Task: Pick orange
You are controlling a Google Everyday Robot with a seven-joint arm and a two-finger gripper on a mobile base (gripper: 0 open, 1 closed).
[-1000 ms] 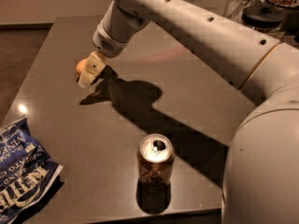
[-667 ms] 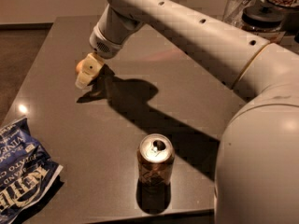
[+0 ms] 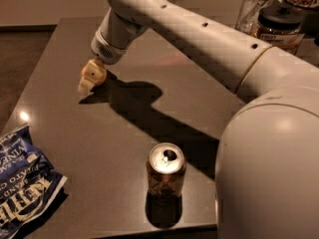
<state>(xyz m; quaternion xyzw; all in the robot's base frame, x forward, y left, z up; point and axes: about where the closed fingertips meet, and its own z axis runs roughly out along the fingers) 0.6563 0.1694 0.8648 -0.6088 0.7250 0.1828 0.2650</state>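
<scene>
The end effector (image 3: 89, 79) sits at the orange (image 3: 94, 71), well beyond the soda can (image 3: 166, 176) and to its left, low over the bench (image 3: 199, 108). I cannot tell whether it pinches the fruit. The reach looks done; a confirmed grasp and the lift remain.

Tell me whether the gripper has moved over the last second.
Yes. The gripper, low over the table, has shifted slightly left, away from the soda can.

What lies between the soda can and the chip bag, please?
Only bare table lies between the can and the bag in the camera view; the gripper is farther back, near the left edge.
</scene>
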